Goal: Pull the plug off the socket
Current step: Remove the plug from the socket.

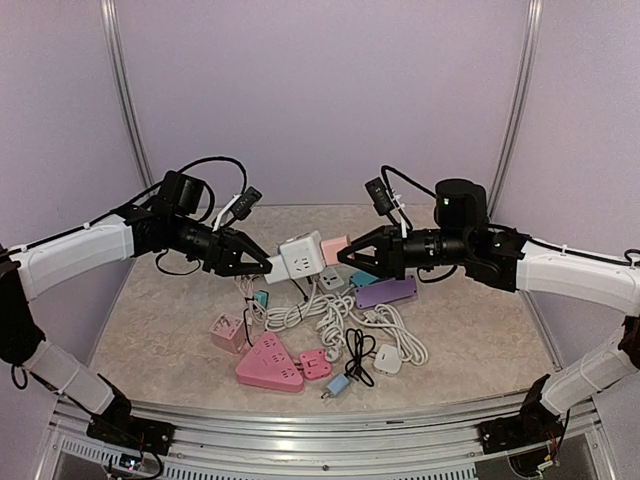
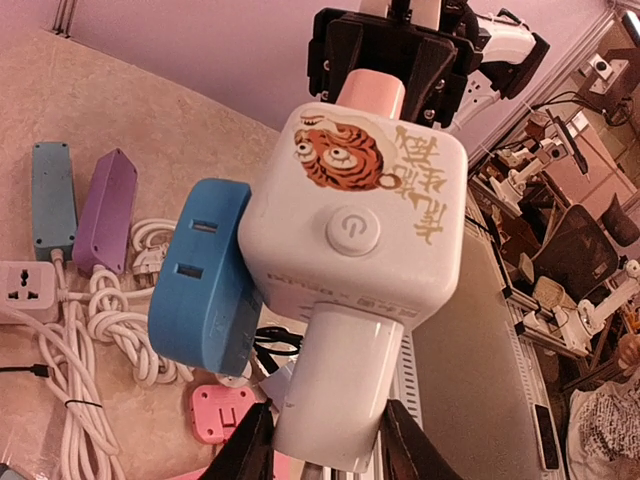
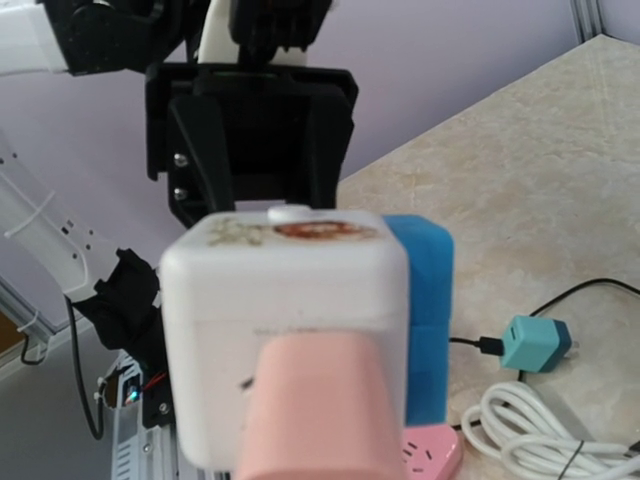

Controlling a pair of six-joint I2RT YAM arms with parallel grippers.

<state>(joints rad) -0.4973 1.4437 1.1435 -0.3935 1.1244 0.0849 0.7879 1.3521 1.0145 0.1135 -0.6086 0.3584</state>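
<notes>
Separation is not yet achieved: the cube socket (image 1: 302, 255) is held above the middle of the bench (image 1: 480, 330), its white plug (image 1: 275, 267) clamped by the left fingers (image 2: 252, 448) and its pink plug (image 1: 335, 247) by the right fingers (image 2: 432, 70), both fully seated.

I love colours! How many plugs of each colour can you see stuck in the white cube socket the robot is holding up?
pink plug: 1
blue plug: 1
white plug: 1
Total: 3 showing in the white cube socket; its hidden sides can't be checked.
</notes>
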